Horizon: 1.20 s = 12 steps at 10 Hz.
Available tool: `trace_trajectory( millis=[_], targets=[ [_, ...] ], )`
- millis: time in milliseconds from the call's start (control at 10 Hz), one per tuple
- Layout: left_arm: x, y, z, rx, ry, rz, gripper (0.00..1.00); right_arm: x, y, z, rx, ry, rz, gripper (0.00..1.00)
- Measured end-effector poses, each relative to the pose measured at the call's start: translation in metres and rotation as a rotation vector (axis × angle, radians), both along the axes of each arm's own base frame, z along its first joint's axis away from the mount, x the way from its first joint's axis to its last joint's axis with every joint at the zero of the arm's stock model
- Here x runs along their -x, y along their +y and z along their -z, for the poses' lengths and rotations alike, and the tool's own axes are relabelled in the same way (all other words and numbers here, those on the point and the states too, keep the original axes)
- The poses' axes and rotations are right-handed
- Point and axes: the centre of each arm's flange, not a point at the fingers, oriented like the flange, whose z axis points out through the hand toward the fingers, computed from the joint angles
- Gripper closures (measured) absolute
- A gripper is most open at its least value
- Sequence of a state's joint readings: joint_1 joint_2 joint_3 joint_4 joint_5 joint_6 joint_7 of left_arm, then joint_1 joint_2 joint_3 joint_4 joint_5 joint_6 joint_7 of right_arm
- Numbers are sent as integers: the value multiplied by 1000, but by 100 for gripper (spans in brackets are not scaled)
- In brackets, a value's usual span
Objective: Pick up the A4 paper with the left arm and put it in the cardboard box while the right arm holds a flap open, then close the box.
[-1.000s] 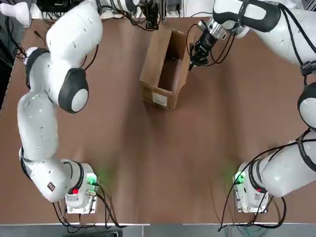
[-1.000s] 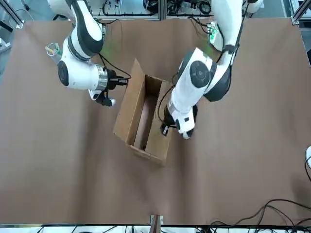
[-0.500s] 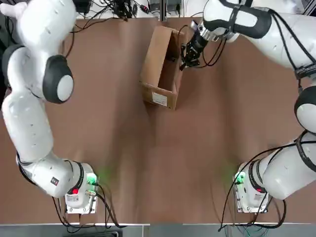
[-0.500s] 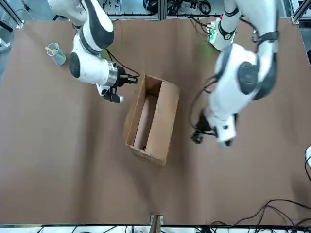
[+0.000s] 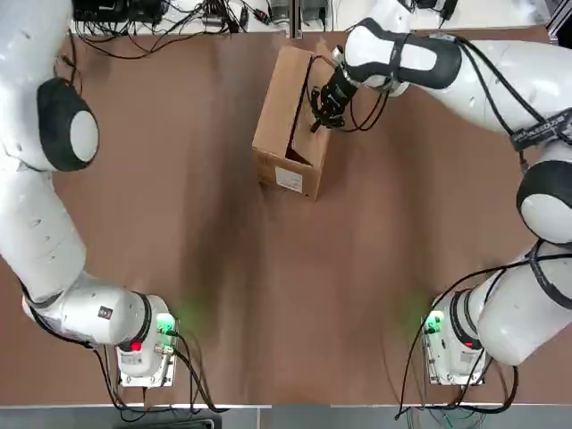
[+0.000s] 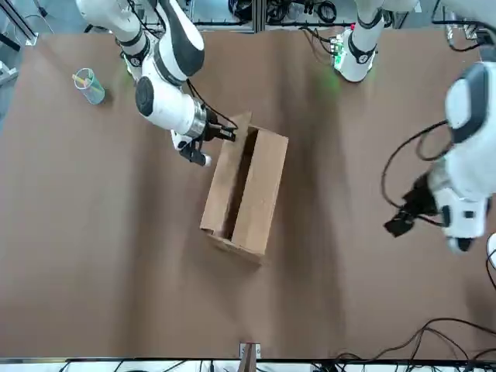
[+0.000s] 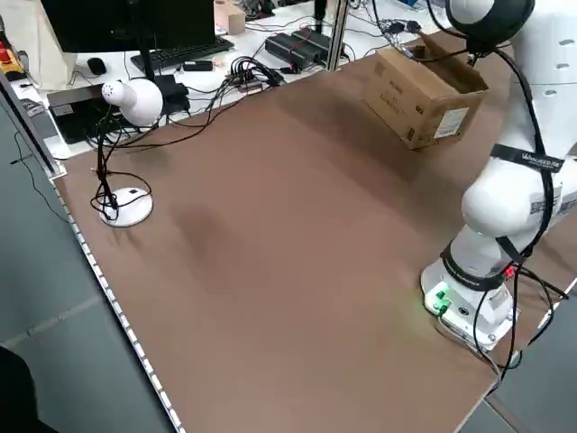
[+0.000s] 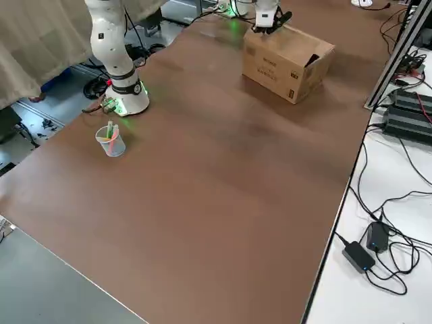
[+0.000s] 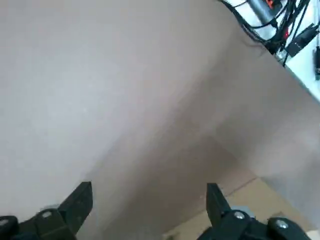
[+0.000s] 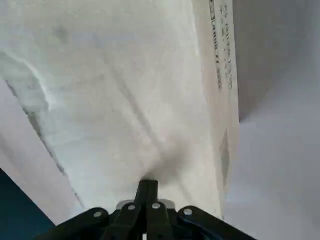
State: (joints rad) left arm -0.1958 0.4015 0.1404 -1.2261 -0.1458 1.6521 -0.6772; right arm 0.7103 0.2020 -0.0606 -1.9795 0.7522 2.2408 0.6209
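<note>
At the far edge of the table, about midway along it, the right gripper (image 5: 314, 123) has its fingers pressed together on nothing, the tips set against a flap of the cardboard box (image 5: 279, 100). The right wrist view shows the same thing: the shut tips (image 10: 147, 187) butt onto pale cardboard. Outward from there, the box sits skewed to the table's edges. One broad flap lies folded over its top and a dark slot beside it remains open. The A4 paper shows in no view; I judge it already lies inside, so the step in hand is the closing. To do it well, the shut tips should push near the middle of the flap's free edge and sweep it over its crease. A push low on the wall would slide or tip the light carton. The left gripper (image 6: 397, 225), fingers spread and empty, hangs over bare table well apart toward the robot's left edge; it could brace the opposite wall. A white label (image 5: 290, 180) sits on the end wall facing the robot, too small to read. Dark printing (image 10: 222, 47) runs along one side, not legible. A cup of pens (image 6: 87, 85) stands near the right arm's base.
</note>
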Motion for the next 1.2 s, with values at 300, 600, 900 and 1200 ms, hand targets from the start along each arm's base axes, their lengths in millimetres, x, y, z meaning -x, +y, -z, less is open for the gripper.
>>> trace_trajectory(
  millis=[300,600,900,1200],
  targets=[
    [13,43,-34,-32,-47,245,0,0,11,25,23,-22,18,99],
    [52,58,-64,-19,-23,450,0,0,13,25,23,-26,26,99],
    [99,83,-95,-15,-58,564,0,1,15,27,25,-34,33,99],
    [111,54,-96,-39,-60,621,0,2,17,28,26,-41,37,99]
  ],
)
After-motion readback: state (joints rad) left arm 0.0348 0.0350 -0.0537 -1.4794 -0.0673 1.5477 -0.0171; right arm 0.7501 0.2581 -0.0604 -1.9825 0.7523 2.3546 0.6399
